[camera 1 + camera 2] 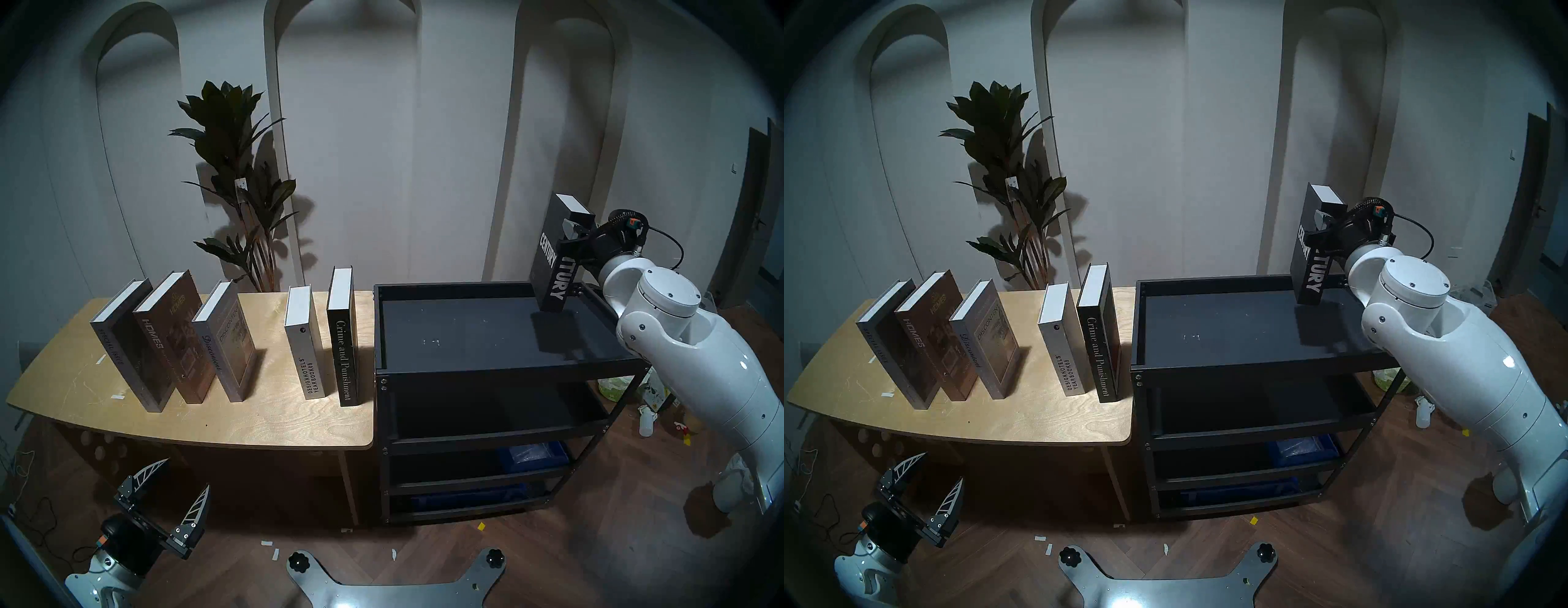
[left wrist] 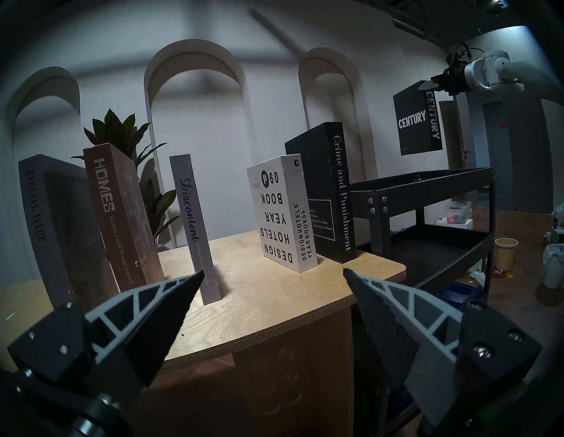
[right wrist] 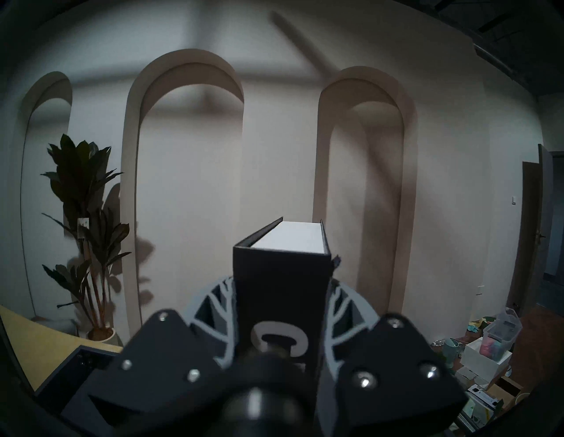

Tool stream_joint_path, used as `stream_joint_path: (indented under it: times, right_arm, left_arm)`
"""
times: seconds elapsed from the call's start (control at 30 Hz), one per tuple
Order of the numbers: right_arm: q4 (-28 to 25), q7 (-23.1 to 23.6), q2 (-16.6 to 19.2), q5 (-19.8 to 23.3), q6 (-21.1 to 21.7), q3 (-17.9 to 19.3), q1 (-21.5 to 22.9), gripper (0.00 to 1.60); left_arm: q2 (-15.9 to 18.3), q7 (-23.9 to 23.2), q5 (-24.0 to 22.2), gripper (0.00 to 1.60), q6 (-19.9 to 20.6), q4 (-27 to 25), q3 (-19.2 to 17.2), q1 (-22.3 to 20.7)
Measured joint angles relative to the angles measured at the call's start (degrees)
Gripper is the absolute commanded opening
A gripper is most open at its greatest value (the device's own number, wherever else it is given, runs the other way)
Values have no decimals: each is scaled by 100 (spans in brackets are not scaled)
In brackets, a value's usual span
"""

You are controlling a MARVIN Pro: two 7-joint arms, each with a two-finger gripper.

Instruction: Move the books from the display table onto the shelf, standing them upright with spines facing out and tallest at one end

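The first book is on its way to the shelf: the right pincer is clamped across the spine of the black "Century", held upright above the tray's far right corner, its foot apparently clear of the top. Next it likely needs lowering squarely, spine outward. The right arm reaches forward, roughly level. The left pincer waits spread wide and empty in front of the counter, where five books stand.

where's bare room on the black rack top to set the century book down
Nearly the whole rack top is bare; the Century book, held by the right tool, hangs over its far right corner. The table is crowded with five books.
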Motion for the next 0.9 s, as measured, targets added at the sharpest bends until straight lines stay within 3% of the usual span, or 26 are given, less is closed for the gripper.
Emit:
stream_joint_path:
  times: [0.23,0.47,0.9]
  right_arm:
    - [312,600,219,125,24,170,91,0]
    - [714,950,318,283,-318,359,9,0]
    - [1704,2004,427,391,-583,375,-71,0]
  left_arm:
    - [1,17,0,160,-1,-2,2,9]
    - [2,32,0,160,-1,-6,3,18]
    - [8,46,0,160,0,-11,5,27]
